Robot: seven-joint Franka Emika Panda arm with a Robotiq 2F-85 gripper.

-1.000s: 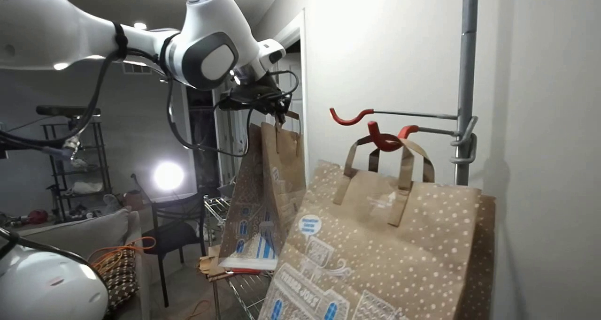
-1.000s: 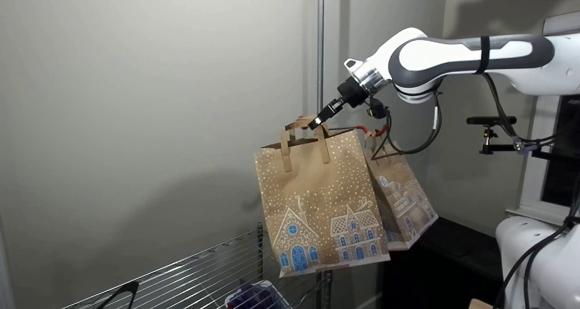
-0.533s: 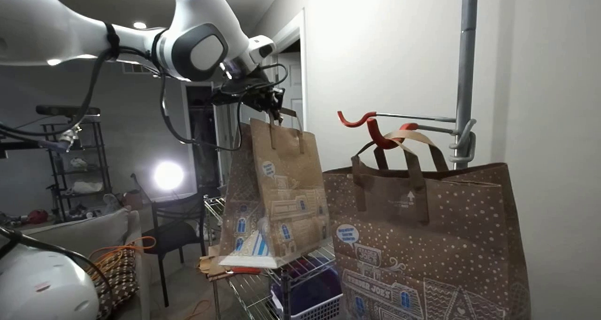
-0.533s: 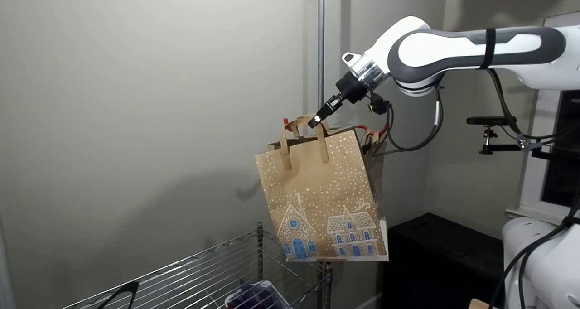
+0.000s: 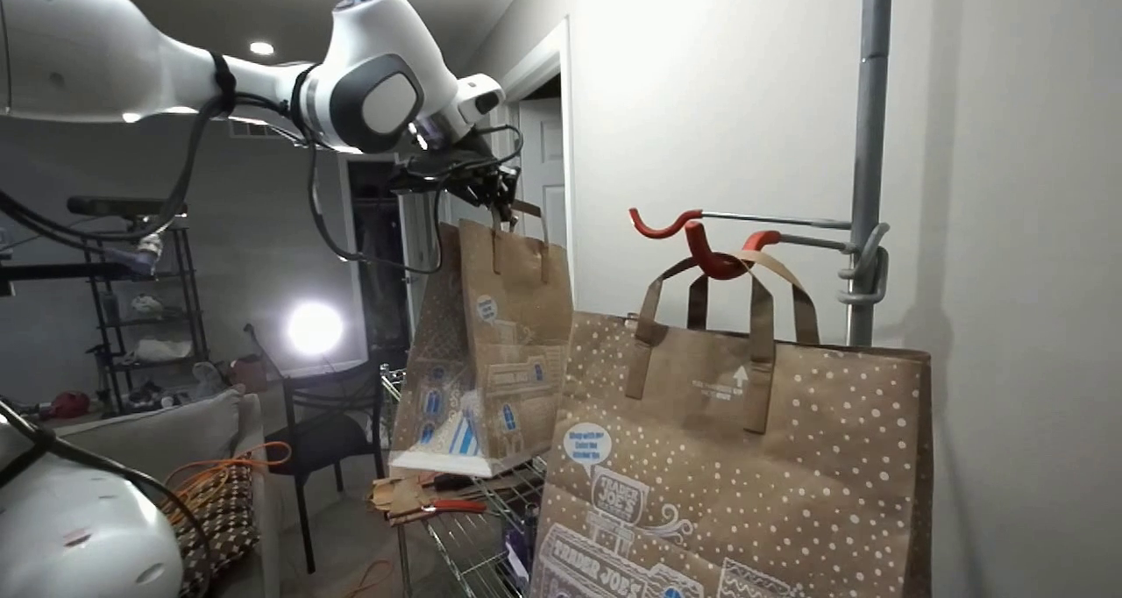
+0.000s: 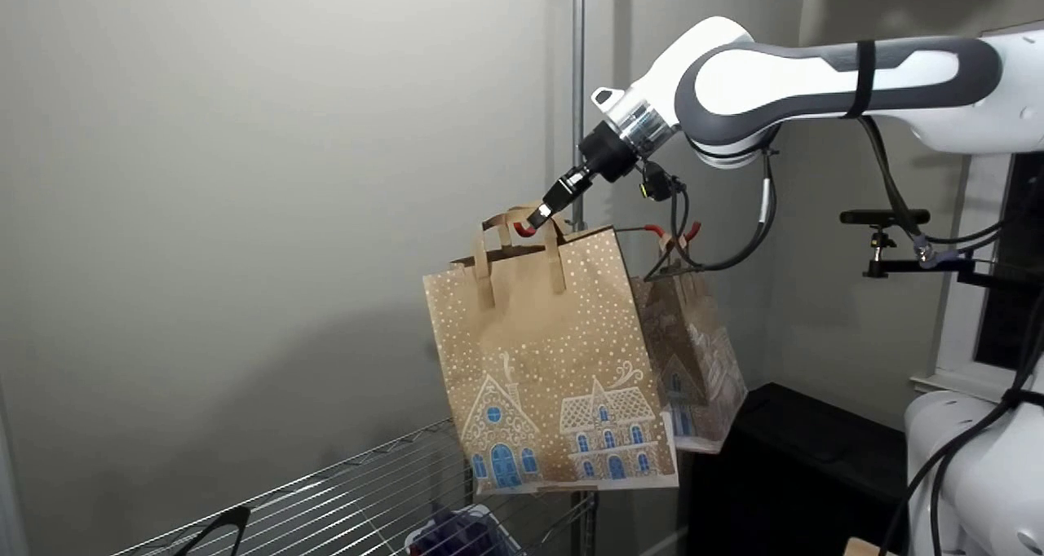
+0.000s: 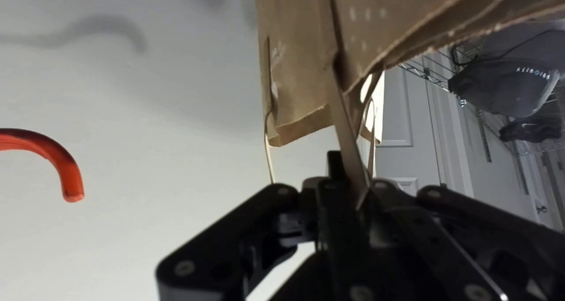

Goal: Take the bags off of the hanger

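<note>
One dotted kraft paper bag hangs from gripper, clamped tight on handle; 2nd bag, w/ Trader Joe's print, hangs on red hanger hook.

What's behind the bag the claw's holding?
Behind the held kraft bag, an exterior view shows part of the other kraft bag and the grey pole. Their covered parts can't be seen.

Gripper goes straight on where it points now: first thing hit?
Probably the top of the brown bag whose handle the gripper holds: in both exterior views its line runs into that bag. Depth is unclear, and the bag would likely move along with it.
</note>
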